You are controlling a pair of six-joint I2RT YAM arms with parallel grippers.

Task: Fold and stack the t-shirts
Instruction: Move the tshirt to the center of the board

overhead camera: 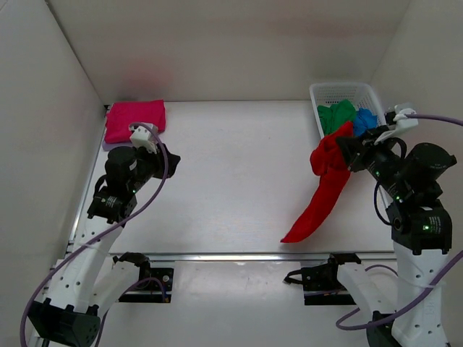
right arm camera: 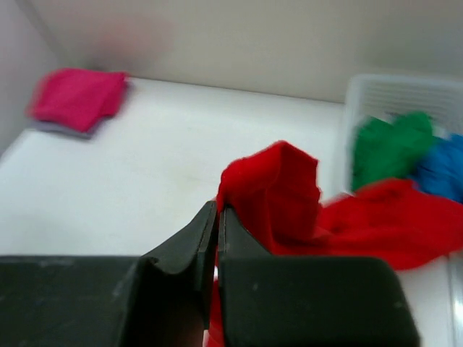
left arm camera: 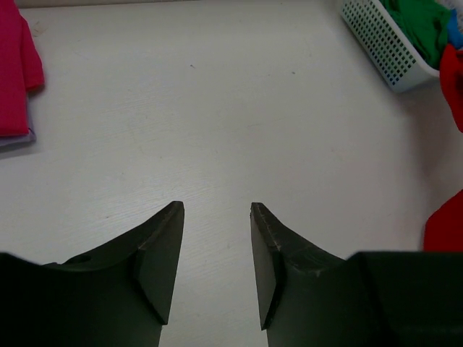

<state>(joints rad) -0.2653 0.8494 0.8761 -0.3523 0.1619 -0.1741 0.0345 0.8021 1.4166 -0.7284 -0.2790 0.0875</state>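
One soft magenta-pink t-shirt (overhead camera: 135, 119) was found folded on the tabletop (overhead camera: 239, 166), far left of the white plastic mesh basket (overhead camera: 340, 87). The left gripper (left arm camera: 217, 210) was held spread, empty. Just beside the basket, a bright red t-shirt (overhead camera: 322, 195) was pinched, unfolded, by the right gripper (right arm camera: 217, 210). Inside it, a green t-shirt (overhead camera: 336, 116) and a blue t-shirt (overhead camera: 364, 119) were left crumpled; three were judged unfolded.

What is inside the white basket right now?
A green t-shirt and a blue t-shirt lie bunched in the basket. Anything beneath them is covered, and the red t-shirt covers part of its near end.
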